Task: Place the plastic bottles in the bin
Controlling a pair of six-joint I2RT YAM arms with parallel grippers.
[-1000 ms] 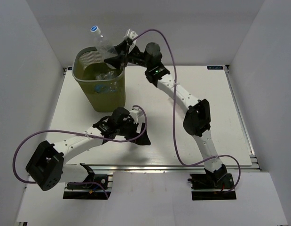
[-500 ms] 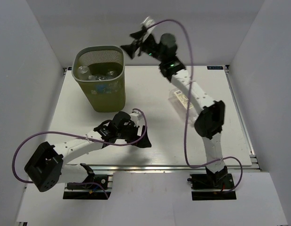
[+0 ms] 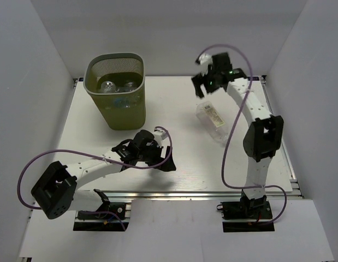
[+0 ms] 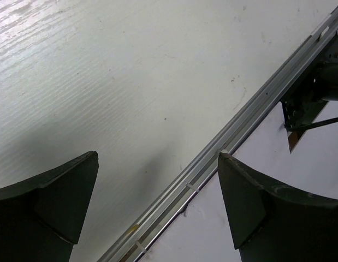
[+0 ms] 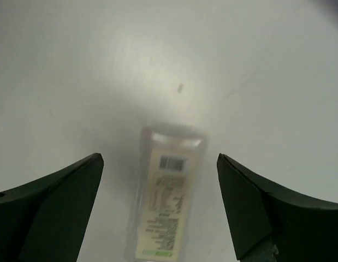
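The olive-green mesh bin (image 3: 125,109) stands at the table's back left, and several clear plastic bottles (image 3: 116,86) lie inside it. One more clear bottle with a cream-white label (image 3: 212,120) lies on the table at the right. My right gripper (image 3: 205,84) hovers above its far end, open and empty. In the right wrist view the same bottle (image 5: 164,207) lies below and between the spread fingers of the right gripper (image 5: 159,159). My left gripper (image 3: 161,158) rests low near the table's front, open with nothing in it.
The left wrist view shows the left gripper (image 4: 158,157) over bare table and the aluminium front rail (image 4: 223,143), with an arm base bracket (image 4: 313,93) beyond it. White walls enclose the table on three sides. Purple cables loop from both arms.
My right gripper let a blue-capped bottle fall into the bin, opened wide, and swung right and down over the labelled bottle on the table. The left arm barely shifted.
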